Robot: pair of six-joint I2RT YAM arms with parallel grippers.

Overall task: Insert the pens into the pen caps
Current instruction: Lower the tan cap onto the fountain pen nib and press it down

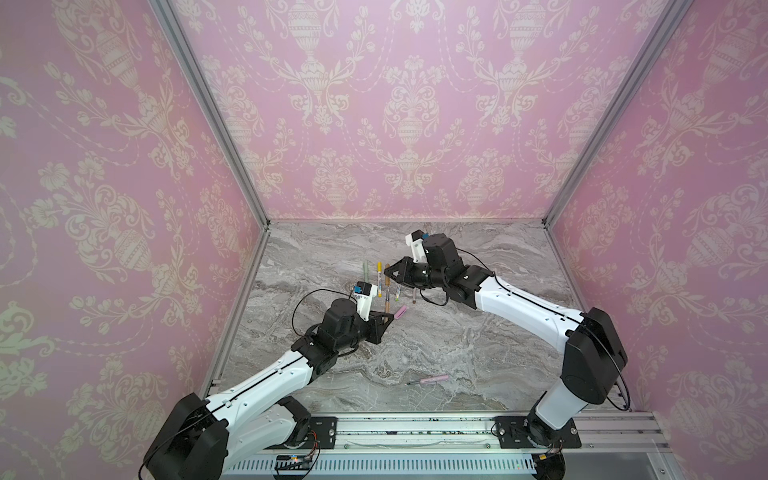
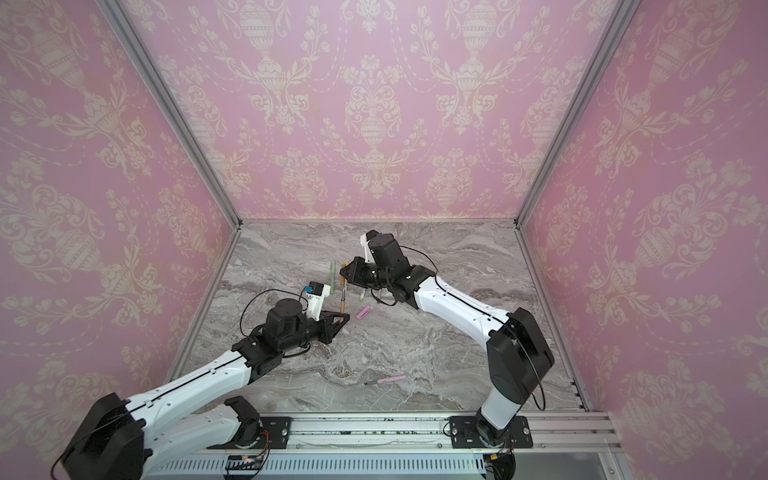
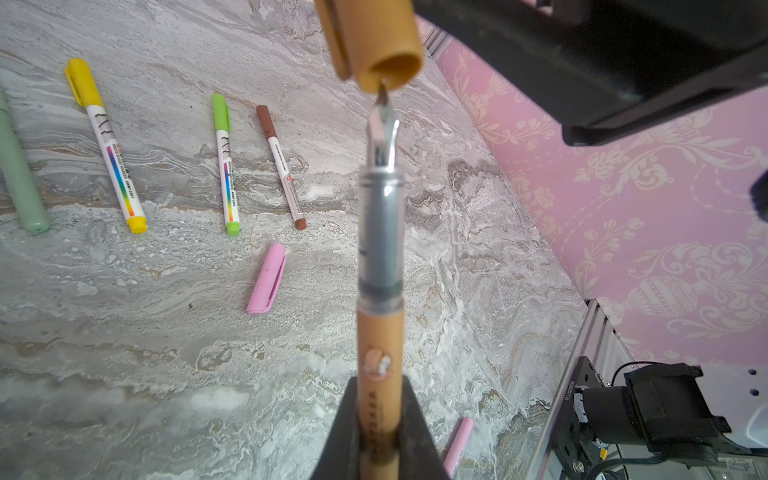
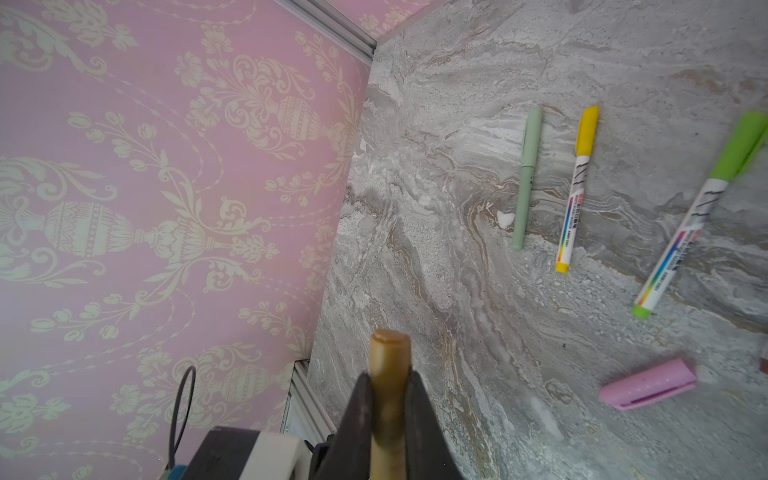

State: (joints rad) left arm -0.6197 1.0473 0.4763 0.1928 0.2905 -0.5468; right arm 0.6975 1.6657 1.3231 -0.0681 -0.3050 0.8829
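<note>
Pink walls (image 1: 415, 104) with a pale urn pattern stand around a grey marble counter (image 1: 457, 353). The left arm (image 1: 266, 374) and the right arm (image 1: 528, 307) both reach to the back-left part of the counter and meet there above a row of pens.

The left tool (image 3: 380, 436) is clenched on the lower barrel of the tan pen (image 3: 380, 332) and holds it in the air, with the nib pointing at the right tool (image 4: 388, 415). The right tool is clenched on the tan cap (image 3: 374, 41), and the open mouth of the cap faces the pen. The dark tip of the pen stands just at this mouth. The grey grip part is fully outside.

Four capped pens lie on the counter, side by side and nearly parallel: the sage-green pen (image 3: 18, 166), the yellow-capped pen (image 3: 110, 153), the lime-capped pen (image 3: 226, 166) and the brown-capped pen (image 3: 282, 166). The last three have white barrels with print.

The pink pen (image 1: 428, 379) lies alone and uncapped near the front edge of the counter, well apart from the row. The pink cap (image 3: 268, 278) lies loose on the counter, near the ends of the lime-capped and brown-capped pens.
</note>
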